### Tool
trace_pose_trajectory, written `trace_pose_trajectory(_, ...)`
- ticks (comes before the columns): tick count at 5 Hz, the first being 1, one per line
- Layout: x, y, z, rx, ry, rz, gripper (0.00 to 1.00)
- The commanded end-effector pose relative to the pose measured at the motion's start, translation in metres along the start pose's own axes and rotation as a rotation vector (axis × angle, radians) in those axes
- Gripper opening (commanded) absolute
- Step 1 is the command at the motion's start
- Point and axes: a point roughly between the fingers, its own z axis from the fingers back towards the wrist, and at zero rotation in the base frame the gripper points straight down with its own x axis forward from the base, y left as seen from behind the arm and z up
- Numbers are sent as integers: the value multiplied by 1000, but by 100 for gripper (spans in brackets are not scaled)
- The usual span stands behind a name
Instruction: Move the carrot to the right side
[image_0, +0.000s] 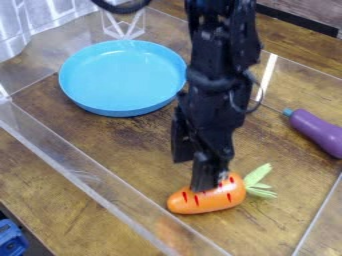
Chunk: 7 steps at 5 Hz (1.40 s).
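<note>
Dark wood table (54, 150) with clear plastic walls around the work area. Carrot (207, 196) lies on its side near the front edge, leafy top pointing right. Pincer (203, 176) sits just above it, fingertips at its top; can't tell if spread or gripping. Blue plate (120, 76) back left, purple eggplant (318, 131) far right.

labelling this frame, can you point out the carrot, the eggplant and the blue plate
carrot (205, 197), camera view, middle of its striped orange body
eggplant (322, 131), camera view, middle of its purple body
blue plate (100, 78), camera view, bare flat centre
</note>
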Motion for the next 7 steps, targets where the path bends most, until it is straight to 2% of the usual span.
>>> trace_pose_trajectory(1,0,12,-13,14,-19,-47,100)
trace_pose_trajectory(2,-2,5,-14,10,-5,-94,100)
trace_pose_trajectory(3,-4,5,11,28,1,-76,0)
trace_pose_trajectory(5,-24,9,44,39,16,-235,0)
trace_pose_trajectory(6,-21,13,25,40,25,-243,100)
trace_pose_trajectory(7,-15,12,-3,35,34,-261,100)
